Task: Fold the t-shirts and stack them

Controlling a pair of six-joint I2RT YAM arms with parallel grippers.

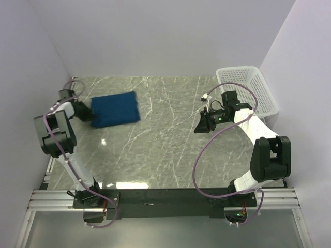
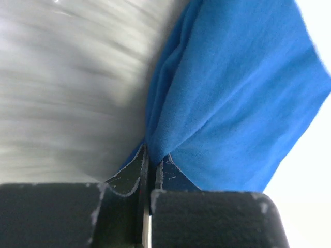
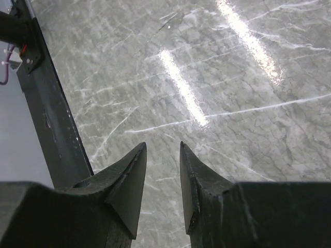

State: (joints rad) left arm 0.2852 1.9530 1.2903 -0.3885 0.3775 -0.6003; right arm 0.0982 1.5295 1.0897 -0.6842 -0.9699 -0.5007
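Observation:
A folded blue t-shirt (image 1: pixel 116 108) lies on the marble table at the back left. My left gripper (image 1: pixel 89 117) is at the shirt's left edge and is shut on a pinch of its blue cloth (image 2: pixel 217 93), which rises from between the jaws in the left wrist view. My right gripper (image 1: pixel 199 125) hangs over the table's right middle, open a little and empty; its fingertips (image 3: pixel 139 155) stand apart over bare marble.
A white plastic basket (image 1: pixel 248 89) stands at the back right, beside the right arm. The black base rail (image 3: pixel 49 124) runs along the near edge. Walls close in the table on the left, back and right.

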